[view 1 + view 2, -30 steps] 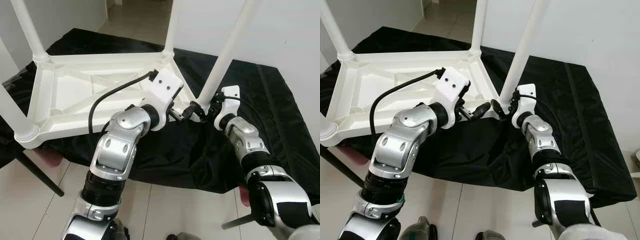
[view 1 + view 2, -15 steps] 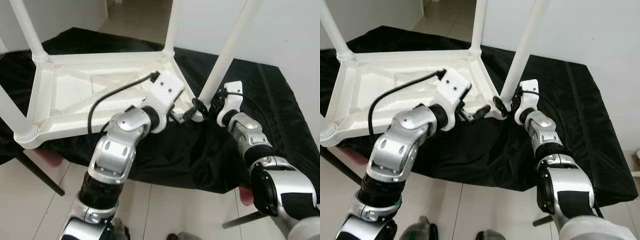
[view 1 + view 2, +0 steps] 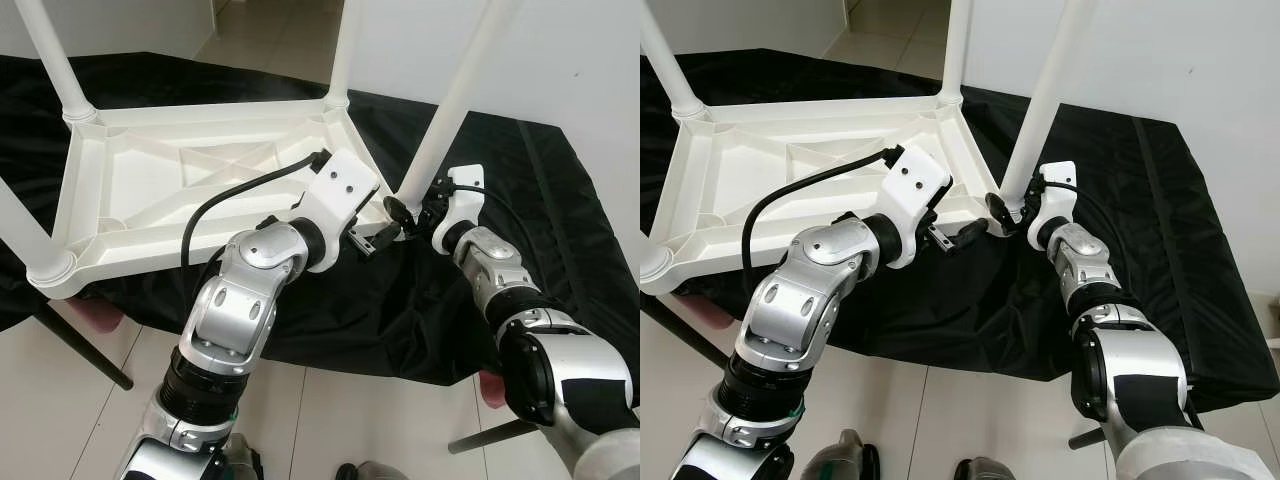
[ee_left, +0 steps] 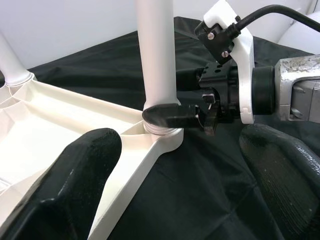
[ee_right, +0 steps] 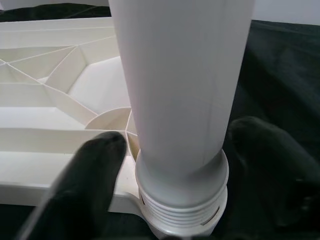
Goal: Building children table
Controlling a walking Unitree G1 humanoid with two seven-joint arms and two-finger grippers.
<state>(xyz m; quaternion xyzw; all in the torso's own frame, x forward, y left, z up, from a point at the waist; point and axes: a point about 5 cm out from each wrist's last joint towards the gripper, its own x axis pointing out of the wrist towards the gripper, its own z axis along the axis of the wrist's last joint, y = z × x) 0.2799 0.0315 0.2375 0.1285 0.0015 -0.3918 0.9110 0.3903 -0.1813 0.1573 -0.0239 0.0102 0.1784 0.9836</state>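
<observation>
In the left eye view the white children's table (image 3: 150, 200) lies upside down on a surface draped in black cloth (image 3: 540, 220), its legs pointing up. The right tool (image 3: 405, 212) sits at the corner nearest the robot, its black fingers on either side of the base of the leg (image 3: 455, 100) there. The left tool (image 3: 375, 240) hovers just beside that same corner, close in front of the right tool, holding nothing. The right eye view shows the same layout, with the left tool's fingertips apart from the frame edge over the cloth. In the left wrist view the left tool's two fingers (image 4: 75, 185) are spread wide, the frame corner and leg socket ahead between them, and the right tool beyond, one finger pressed against the leg's foot. In the right wrist view the leg fills the gap between the right tool's fingers (image 5: 95, 165), just above its threaded collar (image 5: 182, 210) seated in the socket.
</observation>
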